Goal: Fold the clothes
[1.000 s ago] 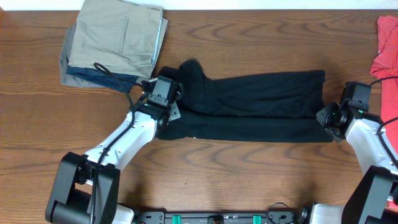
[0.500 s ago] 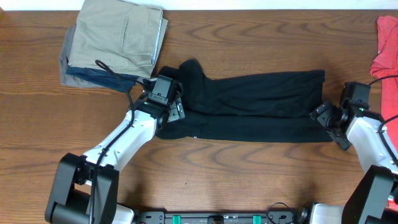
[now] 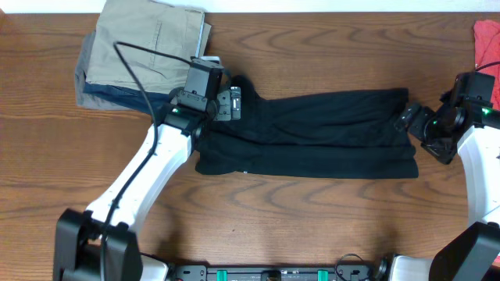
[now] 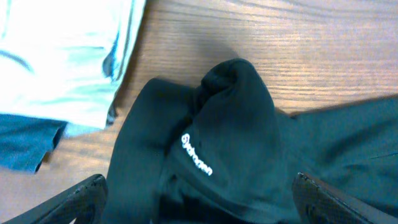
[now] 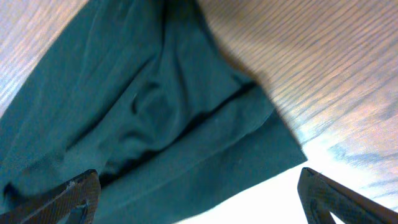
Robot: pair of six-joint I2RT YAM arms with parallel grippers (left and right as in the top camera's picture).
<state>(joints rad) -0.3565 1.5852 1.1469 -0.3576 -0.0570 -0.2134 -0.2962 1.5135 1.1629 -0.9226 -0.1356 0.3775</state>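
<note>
**Overhead and wrist views, read from the robot's side outward.** Nearest is the bare wooden surface [image 3: 312, 226]. Beyond it, mid-surface, the black shirt [image 3: 312, 133] lies as a long band running left to right. It is doubled lengthwise, so an upper layer overlaps a lower one. Its right end is squared off, and its left end bunches into a raised lump bearing the white logo [image 4: 198, 155].

The left gripper [image 3: 234, 104] hangs over that lump, and the right gripper [image 3: 424, 134] hangs at the right end. Both are released, jaws spread wide and holding nothing; in each wrist view the cloth lies free below the parted fingertips.

Farther off, at the far left, a khaki garment [image 3: 148, 43] sits folded on a blue-grey garment [image 3: 98, 92], near the lump. A red garment [image 3: 486, 51] shows at the far right edge, apart from the shirt.

**Handling (judgement).** The fabric looks light, limp and quick to crease, so it will sag and drag rather than hold its shape. It is best pinched through both layers at the corners of a short end. The lump wants flattening first.

**Change from one second earlier.** Both grippers were then closed at the shirt's ends, nearer the robot. They have since opened and drawn toward the far side. The shirt's outline is essentially unchanged.
</note>
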